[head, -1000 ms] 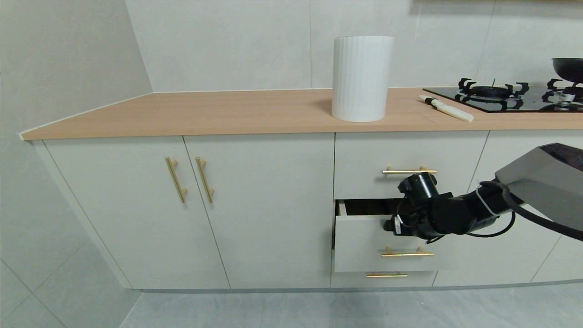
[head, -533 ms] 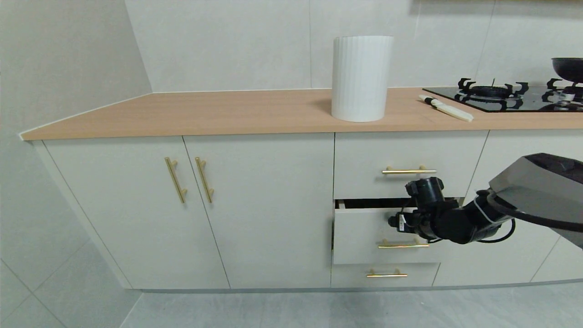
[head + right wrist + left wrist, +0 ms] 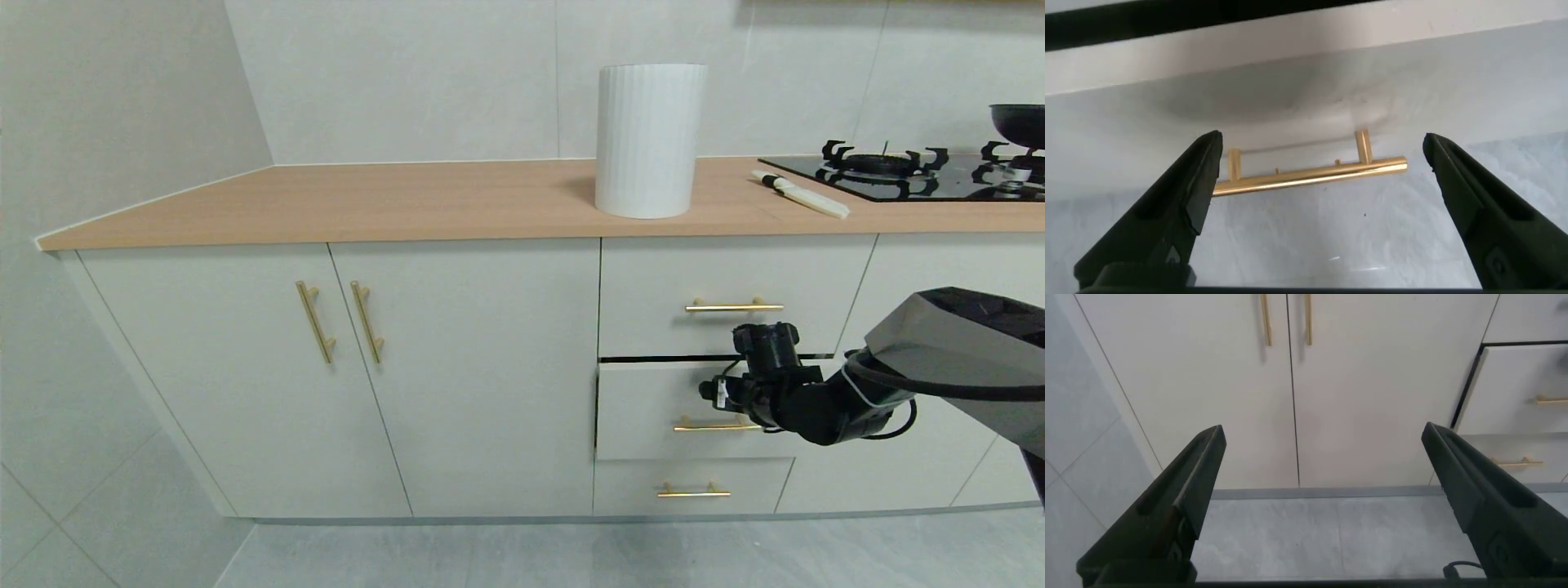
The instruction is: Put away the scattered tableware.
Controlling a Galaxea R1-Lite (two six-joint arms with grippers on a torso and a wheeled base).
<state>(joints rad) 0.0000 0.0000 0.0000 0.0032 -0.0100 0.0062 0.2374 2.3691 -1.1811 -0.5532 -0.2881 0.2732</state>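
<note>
The middle drawer of the white cabinet stands almost flush, with a thin dark gap along its top. My right gripper is right at the drawer front, just above its gold handle. In the right wrist view the right gripper is open, its fingers spread wide, and the gold handle lies between them with nothing held. My left gripper hangs open and empty over the floor, facing the double cabinet doors. A white-handled knife lies on the wooden counter.
A tall white ribbed container stands on the counter beside the knife. A black gas hob with a dark pan is at the far right. Top drawer and bottom drawer are closed. Grey tiled floor lies below.
The middle drawer has slid inward from clearly pulled out to almost shut, and my right arm has moved toward the cabinet with it.
</note>
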